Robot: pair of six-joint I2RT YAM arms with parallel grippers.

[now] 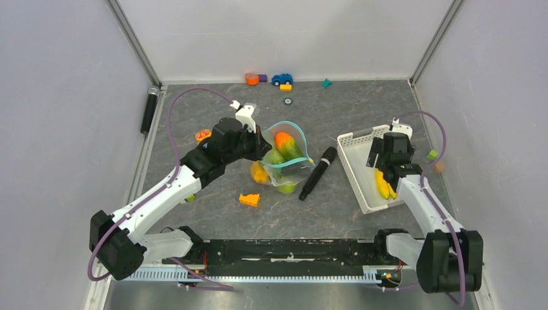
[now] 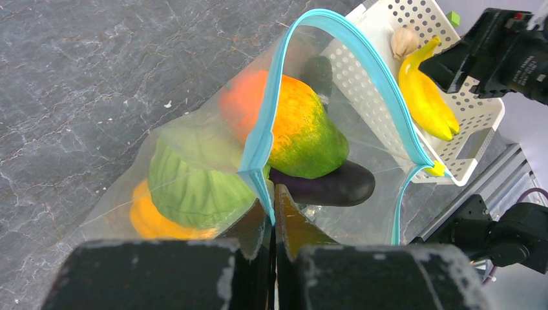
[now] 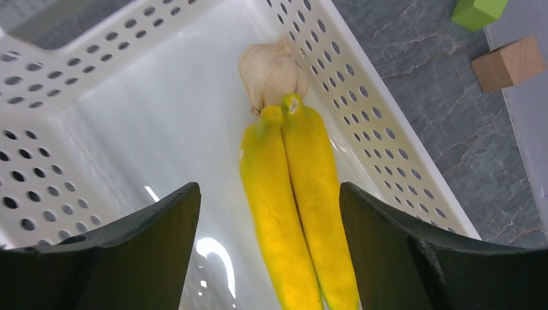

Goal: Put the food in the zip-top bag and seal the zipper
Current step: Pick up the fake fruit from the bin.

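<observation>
**Bag held open while the right arm lines up on the yellow pair**

Top external: the zip-top bag (image 1: 289, 163) lies mid-table, partly filled, and its teal zipper (image 1: 284, 123) gapes in a loop. The left gripper (image 1: 263, 151) meets the bag's left edge. The right gripper (image 1: 385, 179) hangs inside the white basket (image 1: 354, 137), well apart from the bag. A black microphone (image 1: 318, 172) lies between bag and basket. Neither grip can be read from up here.

Left wrist: the left gripper (image 2: 273, 197) is clenched on the zipper (image 2: 258, 139), propping the mouth open. Inside the zip-top bag (image 2: 187, 132) sit an orange-green fruit (image 2: 304, 132), a green cabbage (image 2: 194, 184) and a dark aubergine (image 2: 339, 184).

Right wrist: only this view shows the right gripper (image 3: 266, 190) spread wide, straddling two long yellow pieces (image 3: 294, 194) without touching them. A garlic bulb (image 3: 274, 71) touches their tips against the basket (image 3: 97, 97) wall.

The step in hand looks like loading; sealing has not begun. The next move probably calls for lowering, closing across the yellow pieces and lifting clear of the basket rim. The load then crosses over the microphone to the held-open mouth.
</observation>
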